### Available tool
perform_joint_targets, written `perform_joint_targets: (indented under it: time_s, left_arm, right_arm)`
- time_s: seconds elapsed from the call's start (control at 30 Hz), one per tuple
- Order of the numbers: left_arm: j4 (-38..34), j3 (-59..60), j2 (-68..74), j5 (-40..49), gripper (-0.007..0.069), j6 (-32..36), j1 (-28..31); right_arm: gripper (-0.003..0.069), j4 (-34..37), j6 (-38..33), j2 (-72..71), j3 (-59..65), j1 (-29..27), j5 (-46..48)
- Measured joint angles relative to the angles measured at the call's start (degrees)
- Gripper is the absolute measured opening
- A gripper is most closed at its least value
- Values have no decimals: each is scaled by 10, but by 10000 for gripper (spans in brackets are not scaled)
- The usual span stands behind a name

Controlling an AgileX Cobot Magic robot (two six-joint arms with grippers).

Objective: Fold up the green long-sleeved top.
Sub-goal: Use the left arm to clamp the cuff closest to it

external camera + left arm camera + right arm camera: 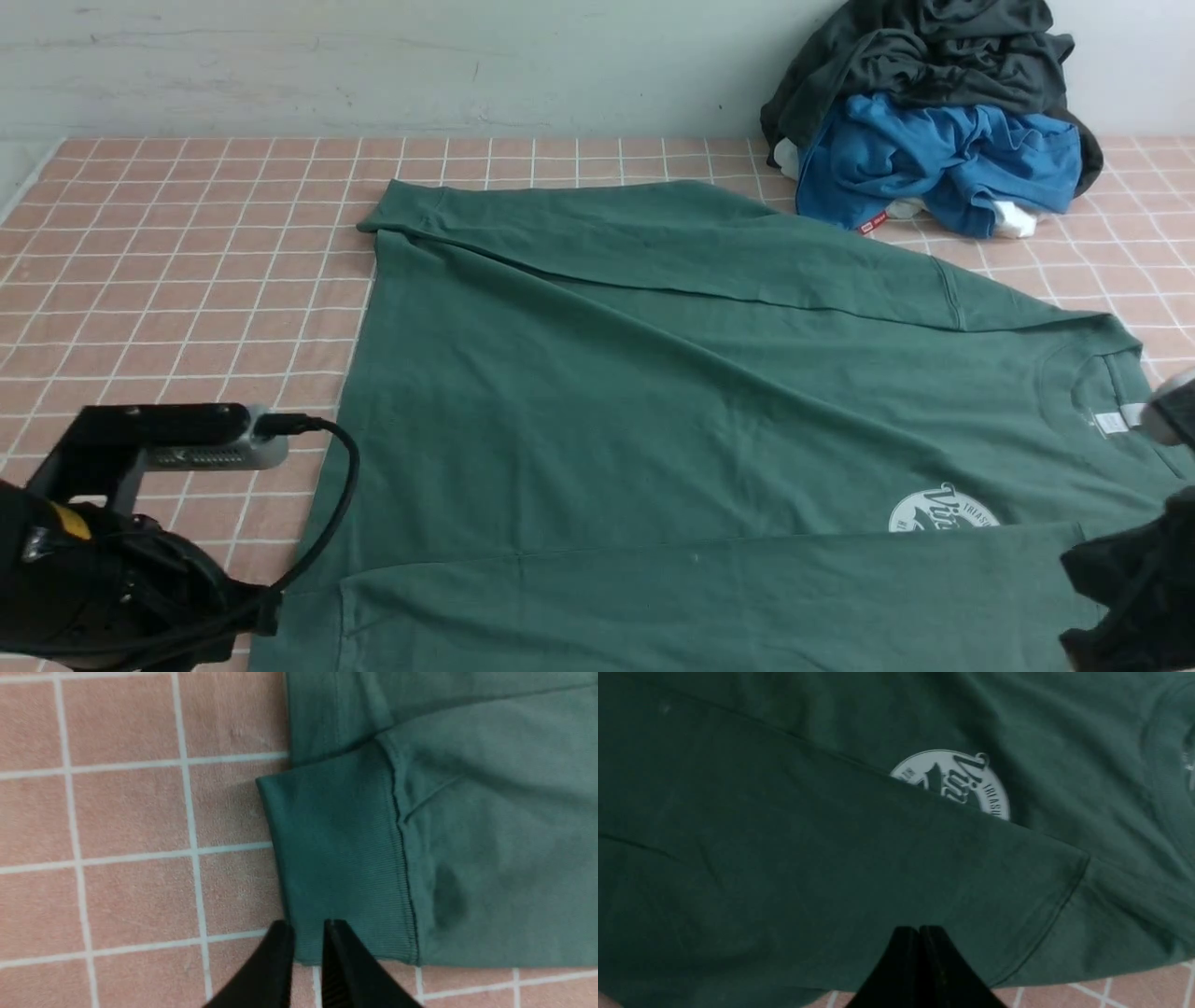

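The green long-sleeved top (pixel 653 392) lies flat on the table, neck to the right, with its white label (pixel 1111 422) and round chest logo (pixel 943 513) showing. Both sleeves are folded across the body: the far sleeve (pixel 653 233) and the near sleeve (pixel 700 597). My left gripper (pixel 308 926) is open by a narrow gap, empty, just over the near edge of the ribbed cuff (pixel 336 858). My right gripper (pixel 919 928) is shut and empty, above the near sleeve close to the logo (pixel 957 781). In the front view my left gripper's fingers are hidden.
A pile with a charcoal-grey garment (pixel 924 47) and a bright blue garment (pixel 934 159) sits at the back right against the wall. The pink checked tablecloth (pixel 187 261) shows bare to the left of the top. My left arm (pixel 112 560) fills the near left corner.
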Motion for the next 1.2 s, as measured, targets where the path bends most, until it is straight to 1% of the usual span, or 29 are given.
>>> perform_joint_targets:
  time_s: [0.13,0.17,0.2,0.27,0.33,0.37,0.43,0.5,0.53,0.57,0.6,0.67,0.87,1.0,1.1,1.2]
  left_arm:
    - [-14,-3,75,-54,350,-3,0]
    - [-15,-4,78,-57,358,-3,0]
    - [-22,-8,96,-73,404,-4,0]
    - [-37,-14,123,-95,442,-3,0]
    - [-48,-19,145,-107,429,5,0]
    - [-54,-21,158,-115,395,15,0]
    - [-58,-25,177,-121,306,30,0]
    - [-61,-31,184,-123,192,39,0]
    - [-64,-32,185,-123,156,41,0]
    - [-68,-33,186,-122,90,43,-1]
    - [-69,-34,185,-122,63,43,-1]
    - [-71,-37,181,-115,39,44,-1]
    - [-69,-57,133,-76,37,48,-1]
    - [-65,-59,130,-62,39,48,-1]
    - [-63,-59,144,-57,65,48,-1]
    - [-63,-59,159,-57,128,48,-1]
  right_arm:
    - [-10,2,-6,15,-1,10,-48]
    - [-10,2,-6,15,-1,10,-50]
    - [-10,2,-7,15,-2,10,-61]
    - [-10,2,-6,15,-3,10,-69]
    - [-10,2,-6,15,-3,10,-73]
    - [-10,2,-6,16,-3,10,-75]
    - [-10,2,-6,16,-3,10,-77]
    - [-10,2,-6,16,-3,10,-77]
    - [-10,2,-6,16,-3,10,-77]
    - [-10,2,-6,16,-3,10,-77]
    - [-10,2,-6,16,-3,10,-77]
    - [-10,2,-6,17,-3,10,-78]
    - [-10,2,-6,19,-3,10,-80]
    - [-10,3,-6,19,-3,10,-80]
    - [-10,8,-6,19,-3,10,-81]
    - [-10,17,-6,19,-3,10,-83]
